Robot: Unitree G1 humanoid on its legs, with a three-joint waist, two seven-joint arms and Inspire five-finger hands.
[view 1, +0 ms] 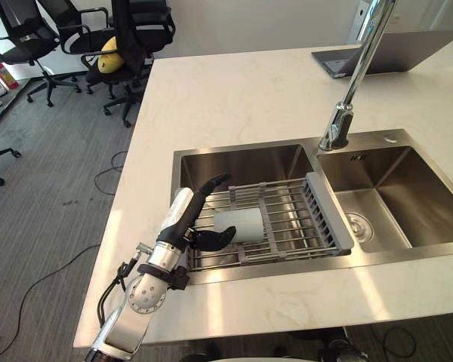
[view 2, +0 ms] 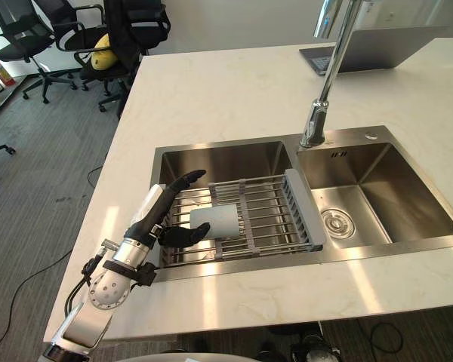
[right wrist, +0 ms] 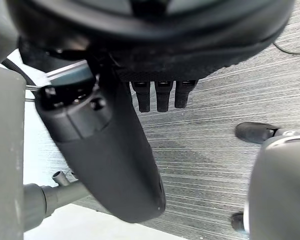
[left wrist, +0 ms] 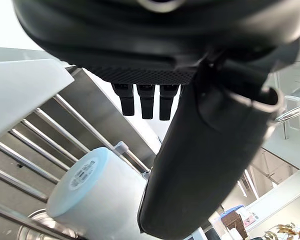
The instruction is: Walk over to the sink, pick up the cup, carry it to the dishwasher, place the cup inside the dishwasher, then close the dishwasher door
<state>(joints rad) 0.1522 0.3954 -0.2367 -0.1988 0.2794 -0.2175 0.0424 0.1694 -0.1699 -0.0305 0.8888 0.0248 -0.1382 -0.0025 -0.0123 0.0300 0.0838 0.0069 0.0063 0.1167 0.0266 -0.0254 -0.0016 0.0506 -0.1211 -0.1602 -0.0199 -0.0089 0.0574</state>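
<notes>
The left hand point(view 1: 185, 219) reaches over the front rim of the sink point(view 1: 241, 162) into its left basin, released: the fingers extend above the cup point(view 1: 240, 225) and the thumb spreads toward its near end, not closed round it. The cup lies on its side on the wire rack point(view 1: 287, 219) across that basin. The right hand point(right wrist: 115, 165) hangs over the floor point(right wrist: 230, 100), fingers straight, holding nothing.

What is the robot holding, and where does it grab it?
Nothing yet. The left hand is open by the cup lying on the rack in the sink; the right hand is open and empty.
</notes>
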